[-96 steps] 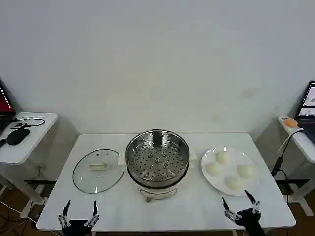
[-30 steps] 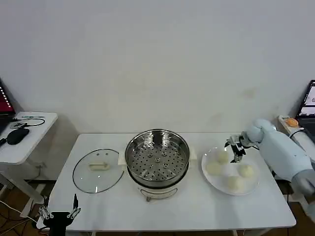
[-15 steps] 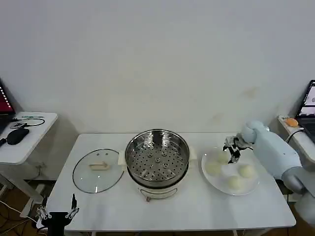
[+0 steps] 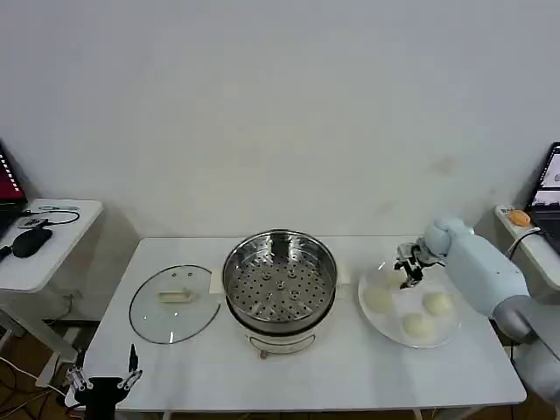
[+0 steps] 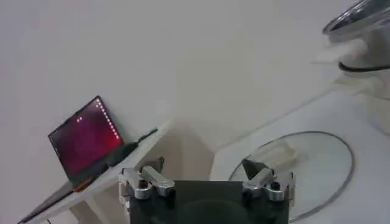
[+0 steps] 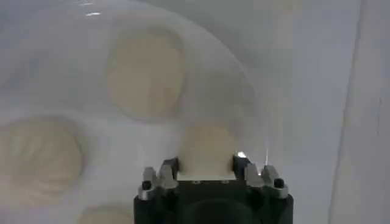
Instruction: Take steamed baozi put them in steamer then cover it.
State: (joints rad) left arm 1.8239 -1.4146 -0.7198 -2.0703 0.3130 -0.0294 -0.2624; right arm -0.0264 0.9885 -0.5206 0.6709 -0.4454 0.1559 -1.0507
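Note:
The steamer [image 4: 280, 280] stands uncovered at the table's middle, its perforated tray bare. The cover [image 4: 175, 303] lies flat to its left. Three steamed baozi [image 4: 378, 299] [image 4: 437, 304] [image 4: 417, 325] rest on the white plate [image 4: 451, 328] to the right. My right gripper [image 4: 407, 268] is down over the plate's far side. In the right wrist view a fourth baozi [image 6: 207, 146] sits between its fingers [image 6: 167, 169], which press both of its sides; my right gripper [image 6: 205, 165] is shut on it. My left gripper [image 4: 103, 381] hangs open off the table's front left corner, nothing in it.
Side tables flank the work table: one on the left with a laptop [image 5: 85, 140] and a black mouse [image 4: 31, 241], one on the right [image 4: 534, 249] with an orange object and a laptop. In the left wrist view the cover [image 5: 304, 159] and the steamer's rim [image 5: 362, 18] lie ahead.
The right arm came down from the table's front edge to the plate, then edged left over the far baozi and its fingers closed in on it. The left gripper shifted left, then held still.

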